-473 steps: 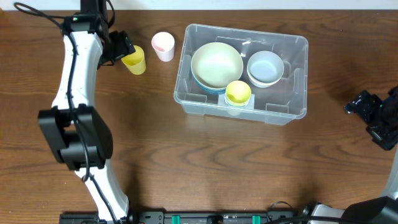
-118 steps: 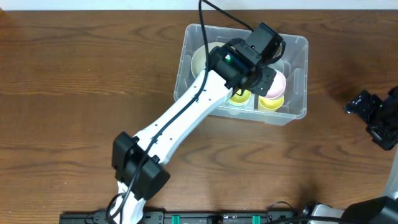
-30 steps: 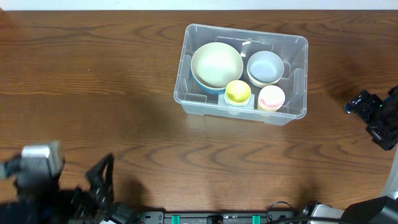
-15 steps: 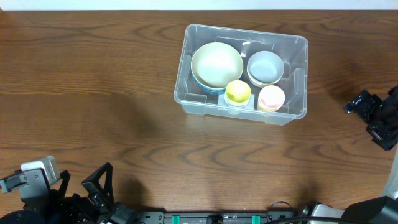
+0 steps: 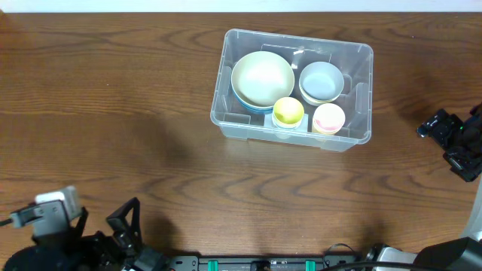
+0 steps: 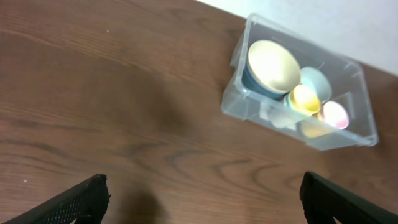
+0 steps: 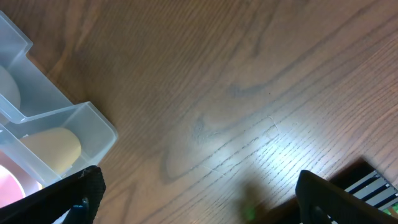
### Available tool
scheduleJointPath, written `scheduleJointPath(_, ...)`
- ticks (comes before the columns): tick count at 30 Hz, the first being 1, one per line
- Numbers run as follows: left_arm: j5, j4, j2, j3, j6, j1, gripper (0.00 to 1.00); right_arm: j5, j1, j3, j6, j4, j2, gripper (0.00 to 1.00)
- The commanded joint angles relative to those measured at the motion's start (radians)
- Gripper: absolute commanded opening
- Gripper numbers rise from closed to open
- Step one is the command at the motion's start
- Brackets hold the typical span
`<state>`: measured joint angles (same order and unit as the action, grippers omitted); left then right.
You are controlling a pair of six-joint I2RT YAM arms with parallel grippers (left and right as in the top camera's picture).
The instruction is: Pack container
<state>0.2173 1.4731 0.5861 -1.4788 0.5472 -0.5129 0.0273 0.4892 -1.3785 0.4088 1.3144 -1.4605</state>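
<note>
Left wrist: container (image 6: 244,103) lies well beyond the spread left claw (image 6: 202,190).

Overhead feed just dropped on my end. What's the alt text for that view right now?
A clear container sits on the wooden table, holding a large cream bowl, a pale blue bowl, a yellow cup and a pink cup. The left gripper is at the near-left edge and the right gripper at the right edge, both away from the container.
</note>
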Motion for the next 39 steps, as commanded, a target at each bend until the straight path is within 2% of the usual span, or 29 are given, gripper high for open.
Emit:
scheduleJointPath(1, 0.011, -0.038, -0.009, 0.081, -0.103, 0.043, 0.98, 0.0, 0.005, 0.001, -0.013, -0.002, 0.002, 0.99)
scheduleJointPath(4, -0.051, -0.168, -0.04, 0.194, -0.208, 0.129, 0.98, 0.0, 0.005, 0.001, -0.013, -0.002, 0.002, 0.99)
scheduleJointPath(6, -0.196, -0.337, -0.092, 0.317, -0.37, 0.199, 0.98, 0.0, 0.005, 0.001, -0.013, -0.002, 0.002, 0.99)
scheduleJointPath(9, -0.342, -0.531, -0.178, 0.484, -0.529, 0.249, 0.98, 0.0, 0.005, 0.001, -0.013, -0.002, 0.002, 0.99)
scheduleJointPath(10, -0.358, -0.575, -0.204, 0.53, -0.547, 0.257, 0.98, 0.0, 0.005, 0.001, -0.013, -0.002, 0.002, 0.99)
scheduleJointPath(16, -0.362, -0.882, -0.4, 0.869, -0.517, 0.327, 0.98, 0.0, 0.005, 0.001, -0.013, -0.002, 0.002, 0.99)
scheduleJointPath(21, -0.364, -1.067, -0.493, 1.044, -0.515, 0.397, 0.98, 0.0, 0.005, 0.001, -0.013, -0.002, 0.002, 0.99)
scheduleJointPath(28, -0.363, -1.149, -0.585, 1.16, -0.517, 0.455, 0.98, 0.0, 0.005, 0.001, -0.013, -0.002, 0.002, 0.99)
scheduleJointPath(39, -0.364, -1.352, -0.584, 1.31, -0.517, 0.478, 0.98, 0.0, 0.005, 0.001, -0.013, -0.002, 0.002, 0.99)
